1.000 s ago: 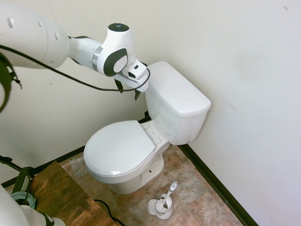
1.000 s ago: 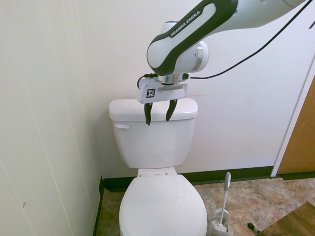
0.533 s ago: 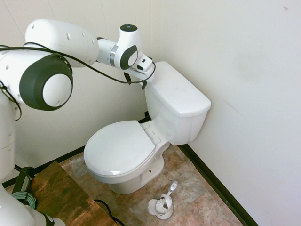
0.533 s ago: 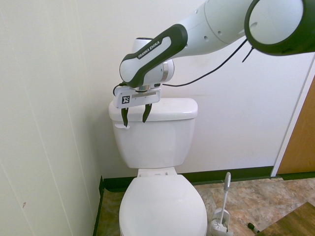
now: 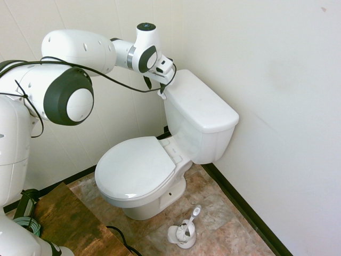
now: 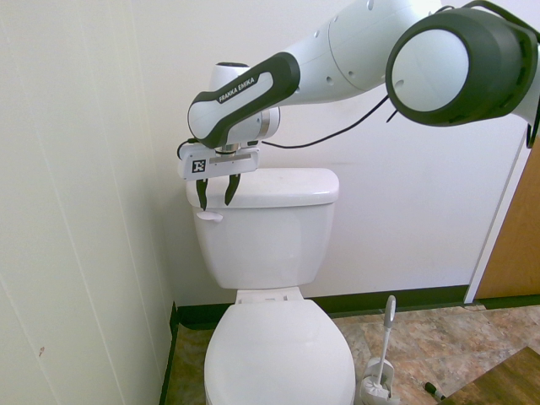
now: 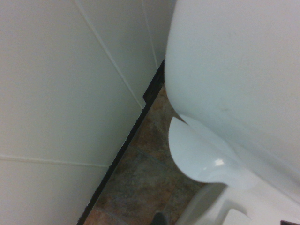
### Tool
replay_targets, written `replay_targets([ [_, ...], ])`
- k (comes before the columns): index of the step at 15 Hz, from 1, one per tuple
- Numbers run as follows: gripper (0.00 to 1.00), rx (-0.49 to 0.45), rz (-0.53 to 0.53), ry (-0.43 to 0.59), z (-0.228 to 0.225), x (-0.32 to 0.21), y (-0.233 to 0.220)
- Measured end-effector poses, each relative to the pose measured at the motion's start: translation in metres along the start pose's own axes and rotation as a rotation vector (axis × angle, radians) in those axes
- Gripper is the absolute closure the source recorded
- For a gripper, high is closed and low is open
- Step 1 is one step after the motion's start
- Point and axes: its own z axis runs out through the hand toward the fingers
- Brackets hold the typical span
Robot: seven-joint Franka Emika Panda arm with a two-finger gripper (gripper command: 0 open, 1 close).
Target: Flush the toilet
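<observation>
The white toilet (image 5: 200,120) stands in the corner, its seat lid (image 5: 136,168) down. Its small white flush lever (image 6: 209,217) sits on the front of the tank (image 6: 266,240), at the upper corner nearest the side wall. My gripper (image 6: 214,196) hangs fingers-down just above that lever, at the corner of the tank lid (image 6: 278,181). Its fingers stand apart with nothing between them. In the first exterior view the gripper (image 5: 155,86) is at the tank's wall-side corner. The wrist view shows the lever (image 7: 197,154) as a rounded white paddle beside the tank wall (image 7: 234,70).
A white brush in its holder (image 5: 184,232) stands on the tiled floor beside the bowl. The side wall (image 6: 84,211) is close to the gripper. A wooden door (image 6: 515,245) is at the right edge.
The arm has swung along the tank lid toward the side wall, to the corner above the lever. The fingers have come closer together.
</observation>
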Motion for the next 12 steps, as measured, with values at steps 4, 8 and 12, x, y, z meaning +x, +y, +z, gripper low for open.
replay_targets([
  [4,1.00,0.008,0.010,0.007,0.011,0.011,-0.006],
  [8,1.00,0.021,0.019,0.003,0.022,0.015,-0.011],
  [12,1.00,0.034,0.021,-0.001,0.024,0.011,-0.019],
])
